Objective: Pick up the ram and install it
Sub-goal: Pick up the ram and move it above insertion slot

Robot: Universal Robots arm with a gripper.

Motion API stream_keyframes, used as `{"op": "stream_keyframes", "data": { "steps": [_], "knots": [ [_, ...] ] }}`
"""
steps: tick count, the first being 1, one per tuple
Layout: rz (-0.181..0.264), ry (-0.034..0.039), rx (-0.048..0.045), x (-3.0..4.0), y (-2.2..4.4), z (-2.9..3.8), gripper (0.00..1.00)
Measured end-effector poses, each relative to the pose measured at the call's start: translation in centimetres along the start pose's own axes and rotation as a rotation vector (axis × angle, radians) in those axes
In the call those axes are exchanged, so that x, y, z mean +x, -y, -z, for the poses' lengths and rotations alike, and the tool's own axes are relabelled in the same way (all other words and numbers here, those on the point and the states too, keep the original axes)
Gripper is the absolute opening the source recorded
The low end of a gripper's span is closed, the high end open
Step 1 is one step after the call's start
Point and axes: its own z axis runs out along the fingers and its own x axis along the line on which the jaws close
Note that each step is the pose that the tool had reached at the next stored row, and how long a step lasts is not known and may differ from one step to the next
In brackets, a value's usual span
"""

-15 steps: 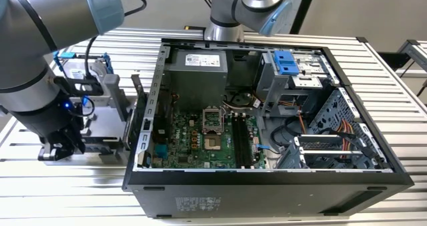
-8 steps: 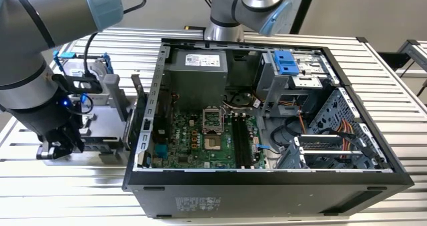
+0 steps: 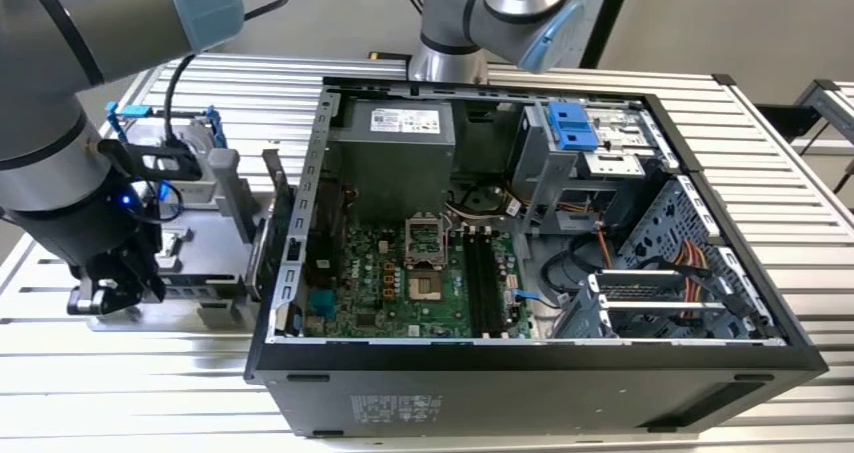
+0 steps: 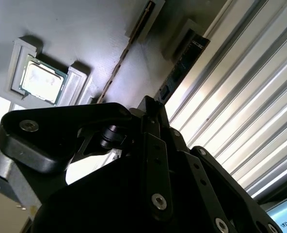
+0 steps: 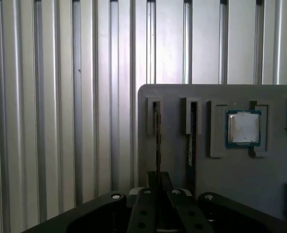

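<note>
Two ram sticks stand on edge in slots of a grey holder plate [image 5: 172, 97]. In the first wrist view one ram stick [image 5: 156, 141] runs straight down into my gripper [image 5: 158, 190], and the second ram stick [image 5: 192, 141] stands just beside it. The second wrist view shows the thin ram stick [image 4: 126, 53] passing behind the gripper [image 4: 154, 110], with the darker ram stick [image 4: 182, 68] alongside. In the exterior view my gripper [image 3: 114, 288] hangs low over the holder [image 3: 200, 308], on the exterior view's left of the open computer case [image 3: 534, 373]. The motherboard's black slots [image 3: 483, 283] lie inside the case.
A square silver processor chip [image 5: 243, 127] sits in a pocket of the holder beside the sticks. A drive with blue handles [image 3: 160, 123] stands at the holder's far end. The case wall [image 3: 287, 263] rises between holder and motherboard. Everything rests on a ribbed metal table [image 5: 61, 97].
</note>
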Motion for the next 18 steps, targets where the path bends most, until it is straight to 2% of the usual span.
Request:
{"op": "stream_keyframes", "data": {
  "steps": [18],
  "knots": [
    [0.000,0.0000,0.0002,-0.06,-0.05,2.36,0.00]
  ]
}}
